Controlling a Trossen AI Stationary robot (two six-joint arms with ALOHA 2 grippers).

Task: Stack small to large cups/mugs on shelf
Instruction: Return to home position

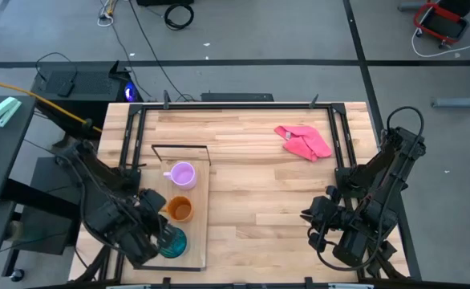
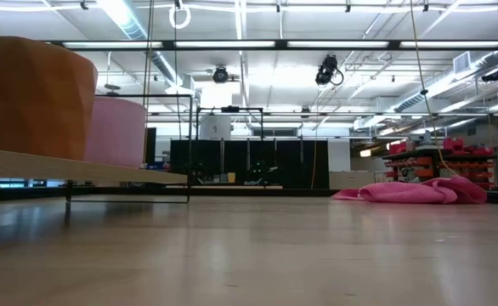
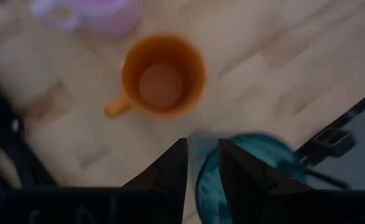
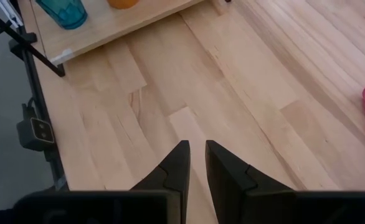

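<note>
Three cups stand in a row on the shelf (image 1: 195,189), a light-wood plank at the table's left. The lilac mug (image 1: 182,174) is farthest back, the orange mug (image 1: 180,209) in the middle, and the teal tumbler (image 1: 173,242) nearest the front edge. All stand upright on their bases. My left gripper (image 3: 201,149) hovers open just above the tumbler's rim (image 3: 257,149), pointing steeply down, and nothing is between its fingers. At the table's right, my right gripper (image 4: 197,146) waits open over bare wood.
A pink cloth (image 1: 303,141) lies crumpled at the far right of the table. The shelf's thin black wire frame (image 2: 172,144) rises at its far end. Bare tabletop (image 1: 259,201) stretches between the shelf and my right arm.
</note>
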